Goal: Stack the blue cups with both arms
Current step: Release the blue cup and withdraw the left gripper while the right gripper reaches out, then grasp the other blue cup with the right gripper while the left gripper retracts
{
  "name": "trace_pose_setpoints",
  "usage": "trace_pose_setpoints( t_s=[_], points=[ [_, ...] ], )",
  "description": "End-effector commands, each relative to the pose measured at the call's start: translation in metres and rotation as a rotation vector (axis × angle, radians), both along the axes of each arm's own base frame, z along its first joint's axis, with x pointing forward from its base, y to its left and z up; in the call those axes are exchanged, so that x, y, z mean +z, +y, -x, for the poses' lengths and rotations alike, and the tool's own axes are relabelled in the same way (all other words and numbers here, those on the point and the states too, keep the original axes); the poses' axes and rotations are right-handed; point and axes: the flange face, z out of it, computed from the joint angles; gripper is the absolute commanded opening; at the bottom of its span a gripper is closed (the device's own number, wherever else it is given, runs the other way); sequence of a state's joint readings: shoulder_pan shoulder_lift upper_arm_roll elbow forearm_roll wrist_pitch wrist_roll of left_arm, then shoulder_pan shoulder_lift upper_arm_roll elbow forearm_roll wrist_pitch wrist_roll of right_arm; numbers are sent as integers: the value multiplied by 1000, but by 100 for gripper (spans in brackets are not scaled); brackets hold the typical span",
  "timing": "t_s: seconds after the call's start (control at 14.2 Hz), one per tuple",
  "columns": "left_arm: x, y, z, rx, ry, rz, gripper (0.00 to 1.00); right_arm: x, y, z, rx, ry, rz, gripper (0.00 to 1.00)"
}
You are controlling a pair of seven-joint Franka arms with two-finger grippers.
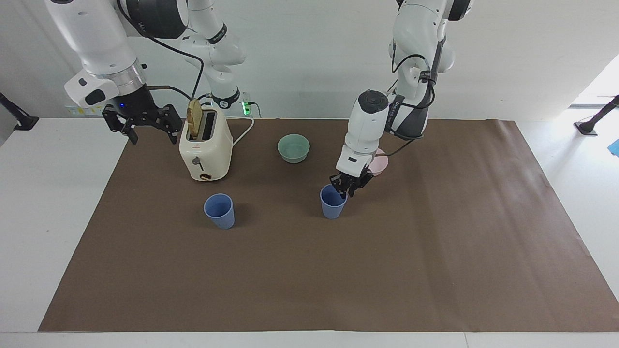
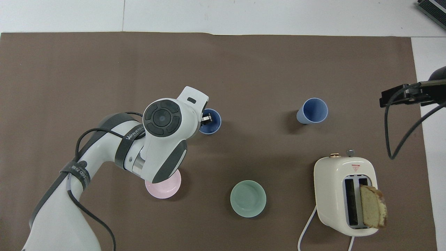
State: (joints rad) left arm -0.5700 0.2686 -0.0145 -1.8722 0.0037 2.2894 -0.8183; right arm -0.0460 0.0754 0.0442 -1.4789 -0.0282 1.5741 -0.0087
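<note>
One blue cup (image 1: 332, 203) (image 2: 213, 125) stands upright on the brown mat near the table's middle. My left gripper (image 1: 349, 188) (image 2: 205, 119) is at the side of its rim toward the left arm's end, open a little, one finger inside the cup and one outside. The other blue cup (image 1: 219, 210) (image 2: 312, 111) stands alone toward the right arm's end, farther from the robots than the toaster. My right gripper (image 1: 145, 129) (image 2: 393, 98) waits open in the air, over the mat's edge beside the toaster.
A cream toaster (image 1: 205, 152) (image 2: 343, 174) holds a slice of bread (image 1: 194, 120) (image 2: 373, 211). A green bowl (image 1: 293, 148) (image 2: 248, 198) and a pink bowl (image 1: 382, 165) (image 2: 163, 188), partly under the left arm, sit nearer the robots than the cups.
</note>
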Motion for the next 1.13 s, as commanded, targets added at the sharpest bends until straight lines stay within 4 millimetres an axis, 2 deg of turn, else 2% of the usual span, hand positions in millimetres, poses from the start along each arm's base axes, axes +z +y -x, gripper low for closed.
trace_pose_setpoints(
  t_s=[0.0,0.14,0.28,0.42,0.56,0.78,0.92,1.06],
  points=[
    [25,16,-8,4,1,-39,100,-17,0,13,10,-1,-4,100],
    [42,34,-15,32,-11,-32,100,-31,5,8,20,-18,-6,100],
    [63,49,-17,23,-20,-33,100,-57,9,-2,26,-23,-7,100],
    [93,80,-21,5,-36,-36,100,-90,9,-11,34,-27,-9,100],
    [117,121,-25,-52,-29,-52,100,-112,11,-18,50,-4,-8,100],
    [129,171,-30,-81,0,-77,100,-154,11,-39,47,-12,-13,100],
    [131,208,-34,-130,30,-93,100,-171,12,-42,54,-18,-14,100],
    [136,238,-32,-212,59,-105,100,-199,15,-48,57,0,-18,100]
  ],
)
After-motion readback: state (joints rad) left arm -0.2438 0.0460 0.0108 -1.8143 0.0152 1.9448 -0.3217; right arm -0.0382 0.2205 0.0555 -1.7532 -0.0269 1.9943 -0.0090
